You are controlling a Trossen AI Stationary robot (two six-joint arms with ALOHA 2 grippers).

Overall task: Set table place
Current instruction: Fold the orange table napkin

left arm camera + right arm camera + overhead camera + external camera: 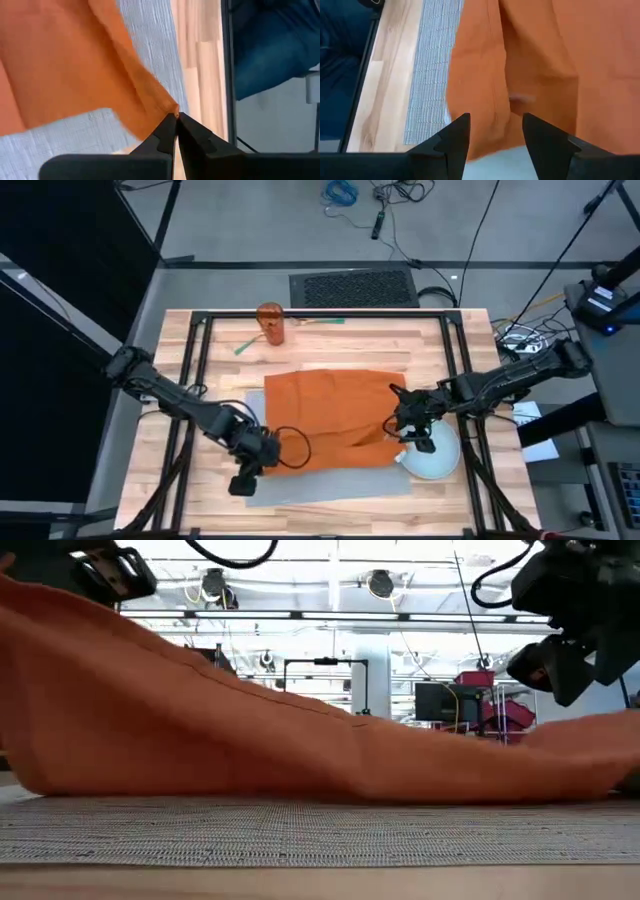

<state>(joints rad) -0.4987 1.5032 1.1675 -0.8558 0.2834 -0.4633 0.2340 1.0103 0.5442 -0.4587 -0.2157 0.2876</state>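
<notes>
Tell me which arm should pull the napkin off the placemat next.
Left, probably. The left claw is already shut on a corner of the napkin, which covers much of the placemat. The right claw hangs open above the cloth by the plate.

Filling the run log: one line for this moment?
left gripper: shut on napkin corner | right gripper: open over napkin | placemat: under napkin

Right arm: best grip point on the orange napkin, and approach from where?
Take the orange napkin at its near hem beside the plate, coming from above. That edge lies just ahead of the open right gripper, while the left gripper already pinches the opposite corner.
</notes>
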